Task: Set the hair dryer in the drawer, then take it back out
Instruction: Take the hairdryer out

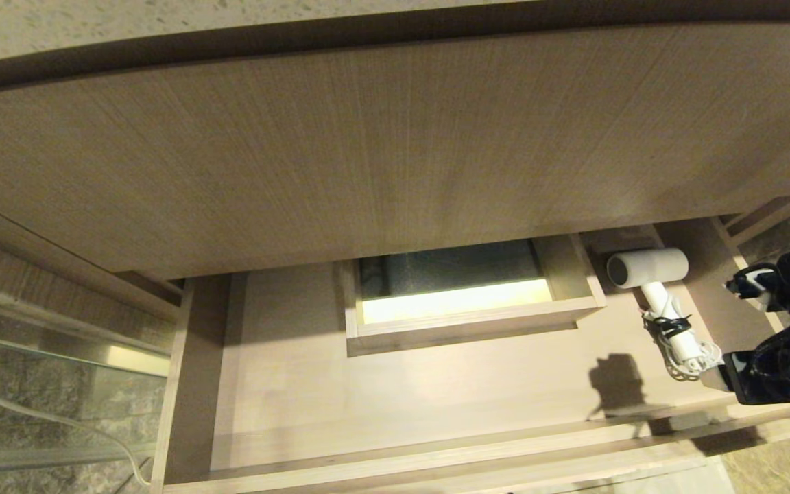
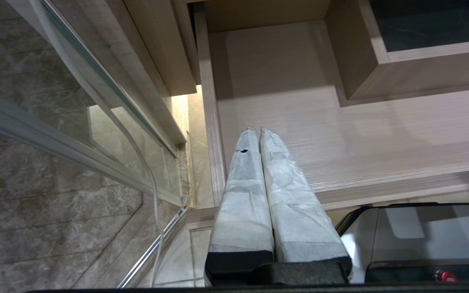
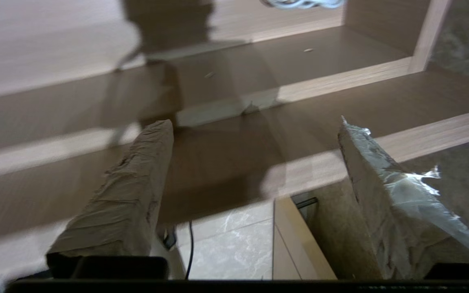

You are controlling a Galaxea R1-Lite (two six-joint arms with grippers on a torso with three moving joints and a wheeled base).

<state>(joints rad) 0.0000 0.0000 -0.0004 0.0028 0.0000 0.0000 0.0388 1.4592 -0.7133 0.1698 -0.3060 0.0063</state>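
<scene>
The right gripper (image 3: 255,162) had its two wrapped fingers (image 3: 124,203) spread wide apart with nothing between them; through the gap only the wood-grain front rail of the drawer (image 3: 340,81) and pale floor tiles (image 3: 226,240) showed. In the head view this gripper (image 1: 738,329) sat at the right edge of the picture, over the drawer's front right corner, just beside the hair dryer's cord end but apart from it.

The left gripper (image 2: 259,134) had its taped fingers (image 2: 242,183) pressed flat together, gripping nothing, and it hung over the left front corner of the drawer (image 2: 340,134), close to the left side wall and next to a glass panel (image 2: 55,134) and a thin white cable (image 2: 145,171).

The hair dryer (image 1: 652,274) lay flat on the drawer floor in the right-hand part of the drawer (image 1: 367,405), to the right of the boxed cutout (image 1: 463,322) in the back. Its short barrel lay crosswise, the grey round end facing left toward the cutout. The handle's long axis ran from the barrel toward the drawer front and a little to the right, ending in the white cord (image 1: 690,357) coiled and cinched by a black tie (image 1: 673,326). Above the drawer stood a taller wood-grain panel (image 1: 367,151).
</scene>
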